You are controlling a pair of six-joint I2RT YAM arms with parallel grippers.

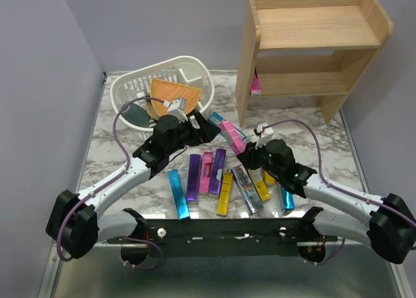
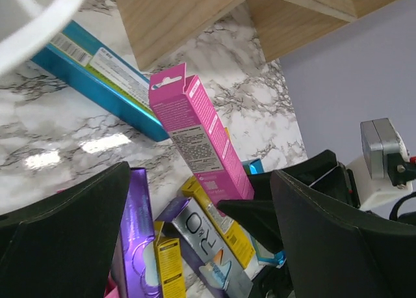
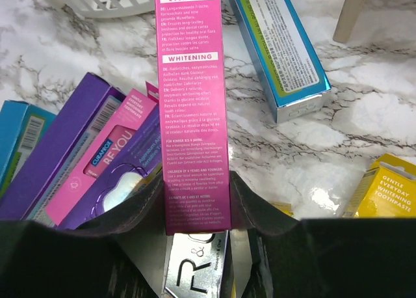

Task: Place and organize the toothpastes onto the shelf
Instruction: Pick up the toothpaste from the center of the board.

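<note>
My right gripper (image 1: 249, 153) is shut on a magenta pink toothpaste carton (image 1: 232, 135), holding it by its lower end, tilted up above the table; it also shows in the right wrist view (image 3: 194, 103) between the pads (image 3: 260, 210). My left gripper (image 1: 205, 130) is open and empty just left of that carton, which the left wrist view (image 2: 195, 135) shows ahead of its wide jaws. Several cartons lie in a row at the table's front: blue (image 1: 177, 194), purple (image 1: 194, 176), pink (image 1: 206, 172), yellow (image 1: 225, 194), silver (image 1: 247, 189). The wooden shelf (image 1: 312, 44) stands at the back right with one pink carton (image 1: 256, 84) on its lower tier.
A white slotted basket (image 1: 133, 84) with an orange wedge (image 1: 172, 90) stands at the back left, right behind my left gripper. A blue carton (image 2: 97, 77) lies on the marble between the basket and the shelf's left side panel (image 1: 246, 64).
</note>
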